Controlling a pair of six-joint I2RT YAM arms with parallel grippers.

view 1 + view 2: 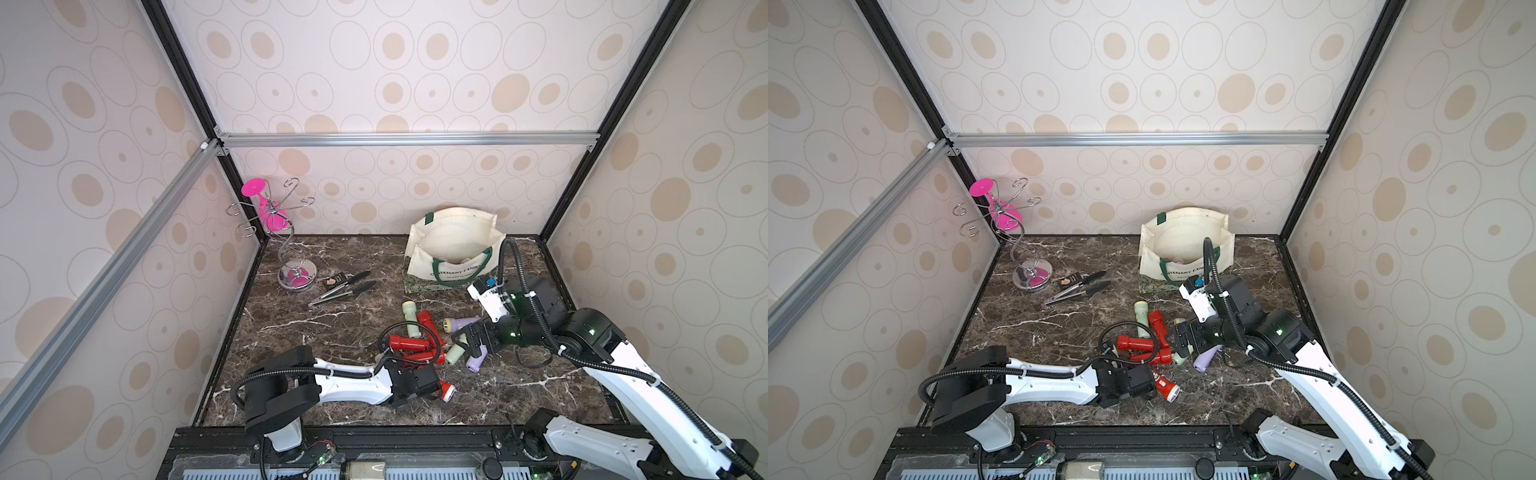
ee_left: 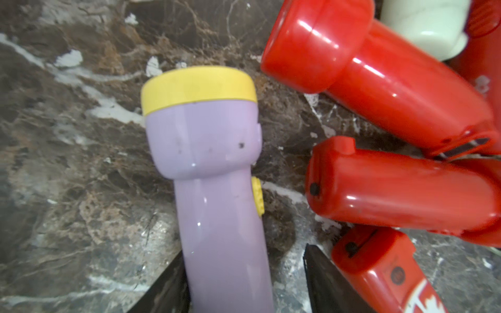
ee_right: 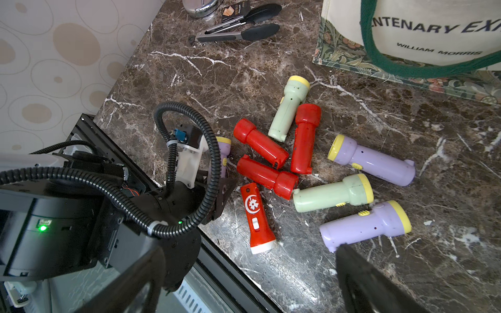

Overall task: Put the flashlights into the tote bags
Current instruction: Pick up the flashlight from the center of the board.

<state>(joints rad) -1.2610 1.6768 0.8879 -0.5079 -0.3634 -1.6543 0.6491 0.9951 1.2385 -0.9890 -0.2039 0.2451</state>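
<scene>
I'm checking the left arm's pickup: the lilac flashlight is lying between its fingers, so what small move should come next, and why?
Probably close the left fingers on the lilac flashlight. Its handle sits between them, yet a gap shows beside one finger, so it doesn't look gripped; lifting now would likely leave it behind.

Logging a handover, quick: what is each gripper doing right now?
Left gripper: open, jaws straddling a lilac flashlight, not clamped.
Right gripper: open, holding nothing.
</scene>
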